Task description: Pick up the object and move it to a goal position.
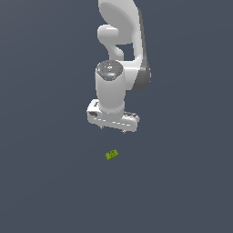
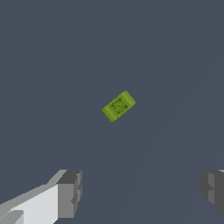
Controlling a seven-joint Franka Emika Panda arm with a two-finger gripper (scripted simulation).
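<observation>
Arm is hanging over a plain dark grey counter [image 1: 45,191] in the exterior view, white wrist pointing down. The end effector [image 1: 112,129] is sitting clear above the surface, two short finger stubs showing under the hand, spread apart and carrying nothing. The lime-green block [image 1: 112,154] is lying flat on the counter, below the end effector in the picture and apart from it, skewed relative to the hand. No goal marker is showing anywhere.

Wrist view: the block [image 2: 118,106] is lying flat near the middle of the picture, faint dark marks on its top, long side running diagonally. Two grey fingertips [image 2: 70,194] are showing at the picture's edge, wide apart, nothing between them. The block is lying well ahead of the fingers, not in the gap.

Risks, as I'm judging them: the block is tiny and thin, so descending without centring first is likely to miss it or nudge it away. Closing across the diagonal could spin it out of the pads. Stopping too high means closing on air; going too low means jamming the fingertips into the counter. Goal isn't visible, so the placing target is unclear.
</observation>
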